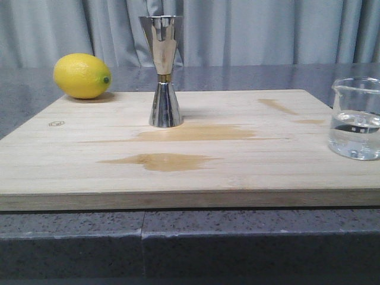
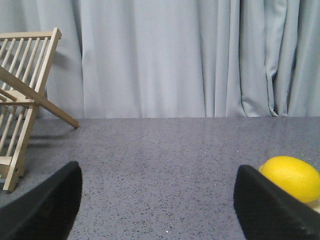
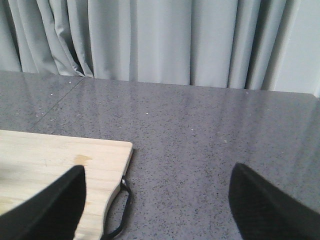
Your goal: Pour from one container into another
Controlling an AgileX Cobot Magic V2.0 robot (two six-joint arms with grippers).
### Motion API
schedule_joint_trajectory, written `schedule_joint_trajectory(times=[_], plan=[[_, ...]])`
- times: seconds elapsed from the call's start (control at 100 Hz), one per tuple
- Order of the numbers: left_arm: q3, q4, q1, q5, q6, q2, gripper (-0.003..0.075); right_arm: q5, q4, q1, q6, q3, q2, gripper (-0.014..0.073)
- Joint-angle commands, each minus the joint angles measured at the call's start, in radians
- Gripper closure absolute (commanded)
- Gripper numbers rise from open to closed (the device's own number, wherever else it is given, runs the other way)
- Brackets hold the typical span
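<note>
A: Beaker (image 1: 356, 119), small, clear glass, pouring lip, clear liquid in the lower part. Location: right edge of the wooden board (image 1: 178, 178), partly cut off in the front view. Untouched.

B: Jigger (image 1: 162, 71), steel, hourglass form, gold band at the waist. Upright near the middle of the board, toward its back edge, well apart from the beaker. Wet patches (image 1: 178, 145) on the wood just in front of it.

A: Lemon (image 1: 82, 75), back left corner of the board. Wooden rack (image 2: 22, 95) off to the side on the grey counter (image 3: 200, 130), seen only from the left wrist.

B: Left gripper (image 2: 160, 210): fingers spread wide, nothing between them, lemon near one fingertip. Right gripper (image 3: 157, 205): likewise spread and empty, above the board's corner and counter.

A: Step in hand, as I judge it: reach for the beaker with the right arm, the nearer one.

B: Handling note: close on the beaker's wall above the liquid line, lip turned toward the jigger, keep it level in transit. The jigger's cup is narrow and its foot small, so bring the lip close over the rim and tilt slowly; a nudge would likely topple it.
</note>
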Motion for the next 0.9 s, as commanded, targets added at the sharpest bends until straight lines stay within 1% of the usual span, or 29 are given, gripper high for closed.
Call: schedule_joint_trajectory(times=[0.0,0.24,0.36,0.45,0.58,0.7,0.89], plan=[[-0.034,-0.004,-0.004,-0.077,0.001,0.02,0.0157,-0.076,-0.013,-0.006,-0.004,-0.035,0.019,0.0071],[-0.034,-0.029,-0.004,-0.077,0.001,0.02,0.0206,-0.073,-0.013,-0.006,-0.004,-0.035,0.019,0.0071],[-0.038,-0.028,-0.004,-0.065,0.001,0.027,0.0207,-0.071,-0.013,-0.006,-0.004,-0.036,0.019,0.0071],[-0.069,-0.028,-0.004,-0.001,0.001,0.054,0.0207,-0.043,-0.004,-0.006,-0.004,-0.057,0.021,0.0071],[-0.162,-0.033,-0.006,0.154,0.041,0.14,0.0207,0.055,-0.002,-0.006,-0.004,-0.125,0.057,0.0071],[-0.235,-0.124,-0.024,0.241,0.175,0.235,0.0208,0.135,-0.002,-0.006,-0.004,-0.179,0.116,0.0071],[-0.26,-0.429,-0.086,0.248,0.49,0.378,0.0208,0.157,-0.002,-0.006,-0.004,-0.196,0.189,0.0071]])
